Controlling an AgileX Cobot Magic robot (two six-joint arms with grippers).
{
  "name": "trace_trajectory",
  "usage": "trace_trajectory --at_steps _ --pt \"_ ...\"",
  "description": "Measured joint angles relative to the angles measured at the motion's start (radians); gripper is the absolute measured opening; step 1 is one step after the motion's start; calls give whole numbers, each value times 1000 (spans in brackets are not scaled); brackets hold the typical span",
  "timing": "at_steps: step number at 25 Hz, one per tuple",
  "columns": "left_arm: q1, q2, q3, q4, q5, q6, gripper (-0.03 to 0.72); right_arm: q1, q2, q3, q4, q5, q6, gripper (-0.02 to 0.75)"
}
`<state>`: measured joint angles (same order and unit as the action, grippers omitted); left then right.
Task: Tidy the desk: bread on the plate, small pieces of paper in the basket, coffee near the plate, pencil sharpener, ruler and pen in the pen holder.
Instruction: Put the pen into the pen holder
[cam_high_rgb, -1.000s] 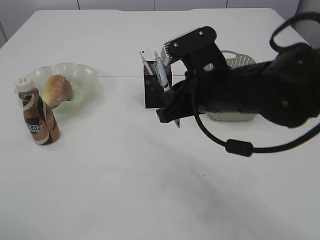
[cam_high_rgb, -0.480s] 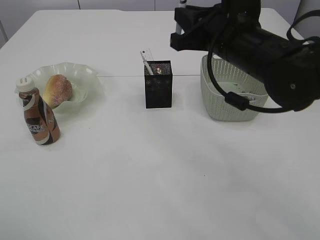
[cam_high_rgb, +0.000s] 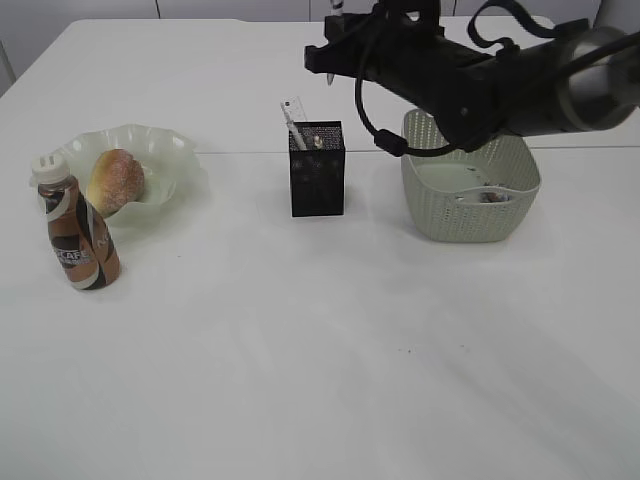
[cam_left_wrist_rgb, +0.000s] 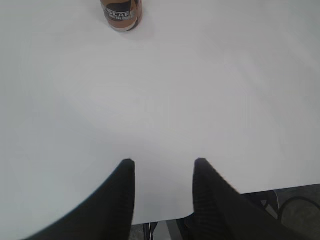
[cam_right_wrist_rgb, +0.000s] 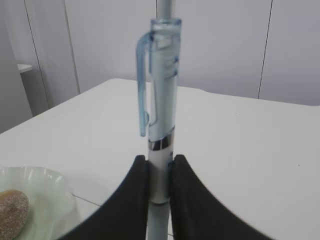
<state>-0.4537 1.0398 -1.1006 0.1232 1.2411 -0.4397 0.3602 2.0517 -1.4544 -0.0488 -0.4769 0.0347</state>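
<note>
My right gripper is shut on a pale blue clip pen and holds it upright. In the exterior view it hangs high behind the black mesh pen holder. A clear ruler stands in the holder. The bread lies on the pale green plate, and both also show in the right wrist view, bread on plate. The coffee bottle stands in front of the plate. My left gripper is open and empty over the table's front edge, the bottle far ahead of it.
A pale green basket stands right of the pen holder, with small scraps inside. The right arm's cable loops above the basket. The table edge and dark floor show under my left fingers.
My right arm has risen from low beside the pen holder to high behind it, carrying the pen, then shifted left. The basket is uncovered.
</note>
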Motion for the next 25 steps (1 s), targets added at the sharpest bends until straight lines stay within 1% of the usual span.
trace_trajectory --at_steps 4,7,11,18,23,25 --pt "0 0 0 4 0 0 290 0 93 -111 1 78 0 61" --pt "0 0 0 12 0 0 290 0 147 -148 1 130 0 61" --pt "0 0 0 20 0 0 290 -4 185 -159 1 165 -2 61" --pt "0 0 0 29 0 0 290 -8 198 -162 -9 167 -4 63" --pt "0 0 0 29 0 0 290 -8 218 -179 -11 194 -35 111" --pt "0 0 0 29 0 0 290 -8 227 -179 -13 211 -42 148"
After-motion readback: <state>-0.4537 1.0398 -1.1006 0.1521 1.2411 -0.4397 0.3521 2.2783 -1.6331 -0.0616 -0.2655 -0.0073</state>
